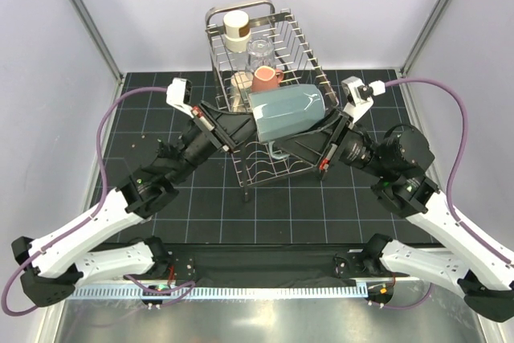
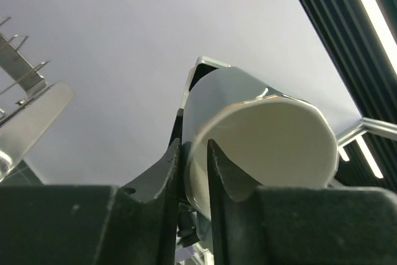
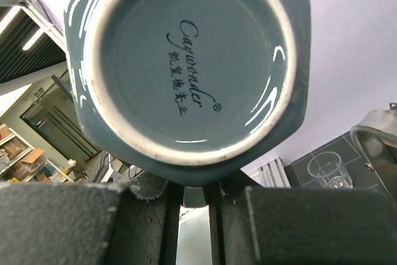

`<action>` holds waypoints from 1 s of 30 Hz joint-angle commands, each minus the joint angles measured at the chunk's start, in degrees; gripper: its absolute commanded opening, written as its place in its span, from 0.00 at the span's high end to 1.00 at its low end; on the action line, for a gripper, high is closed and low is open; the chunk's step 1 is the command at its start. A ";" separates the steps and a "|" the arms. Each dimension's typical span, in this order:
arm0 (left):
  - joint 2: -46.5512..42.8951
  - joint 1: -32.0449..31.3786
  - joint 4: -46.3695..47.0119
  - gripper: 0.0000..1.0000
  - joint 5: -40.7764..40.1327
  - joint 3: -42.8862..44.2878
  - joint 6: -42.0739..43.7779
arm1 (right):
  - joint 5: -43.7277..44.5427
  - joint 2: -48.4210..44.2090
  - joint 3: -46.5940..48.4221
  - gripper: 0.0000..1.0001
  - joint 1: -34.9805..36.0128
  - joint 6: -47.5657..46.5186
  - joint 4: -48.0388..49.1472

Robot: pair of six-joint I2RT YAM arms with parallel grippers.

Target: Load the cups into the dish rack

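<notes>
A teal-grey mug lies on its side in the air above the front of the steel wire dish rack, held between both grippers. My left gripper is shut on its rim, one finger inside the cream interior and one outside. My right gripper is shut on the mug's handle beside its base. In the rack stand a cream mug with a brown band, a glass tumbler, a salmon pink mug and a cream mug.
The rack stands on a black gridded mat with grey walls close behind and on both sides. The right wrist view shows a glass tumbler and a rack loop handle. Rack wires show at the left wrist view's left edge.
</notes>
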 commanded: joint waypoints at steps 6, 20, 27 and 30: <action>-11.15 -0.48 -3.89 0.19 -8.11 -5.99 4.21 | 7.98 -5.87 3.83 0.96 0.28 -7.50 -3.81; -25.48 -0.39 -36.49 0.11 -16.29 -1.17 14.94 | 48.90 -8.09 31.30 0.96 0.28 -32.01 -51.25; -32.42 -0.48 -48.89 0.11 -17.08 -1.43 14.16 | 72.65 -2.98 37.24 0.96 0.28 -34.41 -70.43; -35.24 -0.39 -51.00 0.11 -17.17 -4.06 11.80 | 76.01 -0.96 34.60 0.96 -0.07 -33.45 -71.05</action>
